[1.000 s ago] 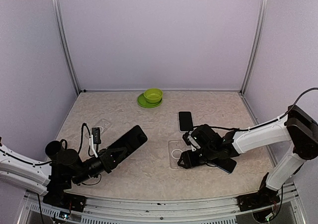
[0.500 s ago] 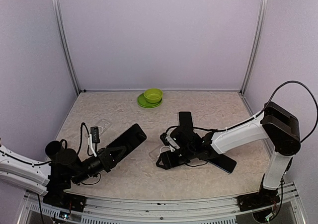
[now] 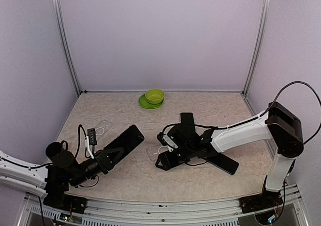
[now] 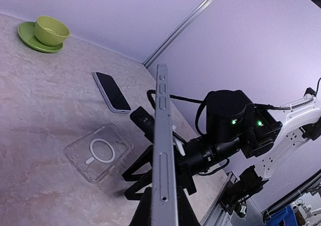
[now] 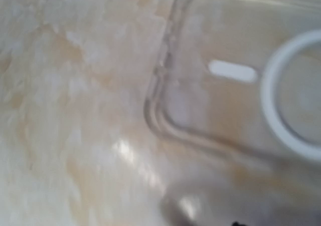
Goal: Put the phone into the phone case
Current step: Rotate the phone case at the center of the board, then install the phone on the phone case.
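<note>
My left gripper point(image 3: 107, 157) is shut on the lower end of a dark phone point(image 3: 125, 140), which it holds up off the table at a slant. The left wrist view has that phone point(image 4: 164, 136) edge-on, rising from the gripper point(image 4: 163, 213). A clear phone case point(image 3: 155, 149) with a white ring lies flat at mid-table. My right gripper point(image 3: 160, 161) is low at its near right edge, jaws apart, one finger along the case point(image 4: 98, 151). The right wrist view is a blurred close-up of a case corner point(image 5: 220, 85), and its own fingers do not show.
A second clear case point(image 3: 103, 129) lies at the left. One dark phone point(image 3: 187, 121) lies beyond the right gripper, another point(image 3: 224, 163) under the right arm. A green bowl on a green plate point(image 3: 153, 96) stands at the back wall.
My right gripper has slid left across the table, and the clear case has moved left with it. My left arm, still holding the phone, has drifted slightly left.
</note>
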{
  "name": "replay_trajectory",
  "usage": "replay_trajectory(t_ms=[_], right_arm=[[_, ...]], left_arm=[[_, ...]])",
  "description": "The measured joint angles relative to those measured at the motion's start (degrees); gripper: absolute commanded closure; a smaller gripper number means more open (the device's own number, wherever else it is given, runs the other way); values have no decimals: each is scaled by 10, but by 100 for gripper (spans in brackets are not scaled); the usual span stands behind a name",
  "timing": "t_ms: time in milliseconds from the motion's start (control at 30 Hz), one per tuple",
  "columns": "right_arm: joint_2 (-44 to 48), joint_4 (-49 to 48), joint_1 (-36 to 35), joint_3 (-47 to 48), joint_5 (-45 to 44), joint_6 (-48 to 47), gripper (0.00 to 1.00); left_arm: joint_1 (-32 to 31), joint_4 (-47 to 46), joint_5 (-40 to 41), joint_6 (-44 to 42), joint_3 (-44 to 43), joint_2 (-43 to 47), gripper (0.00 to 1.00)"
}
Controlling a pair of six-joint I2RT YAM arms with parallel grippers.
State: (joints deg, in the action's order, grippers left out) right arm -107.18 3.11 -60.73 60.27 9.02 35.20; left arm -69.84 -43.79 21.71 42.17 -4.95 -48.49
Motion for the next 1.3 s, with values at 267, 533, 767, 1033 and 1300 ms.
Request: replay_trajectory(t_ms=[267, 533, 767, 1033, 1300], right_arm=[[137, 57, 26, -55, -71, -28, 0], [178, 104, 32, -57, -202, -30, 0], [218, 78, 47, -101, -286, -61, 0], [228, 27, 101, -121, -260, -92, 0], [227, 8, 112, -108, -191, -116, 0]], left_arm=[[0, 16, 1, 1, 1, -1, 100], [0, 25, 0, 0, -5, -33, 100], [0, 36, -3, 1, -31, -66, 100], [0, 92, -5, 5, -103, -106, 100], [41, 136, -67, 27, -159, -158, 100]])
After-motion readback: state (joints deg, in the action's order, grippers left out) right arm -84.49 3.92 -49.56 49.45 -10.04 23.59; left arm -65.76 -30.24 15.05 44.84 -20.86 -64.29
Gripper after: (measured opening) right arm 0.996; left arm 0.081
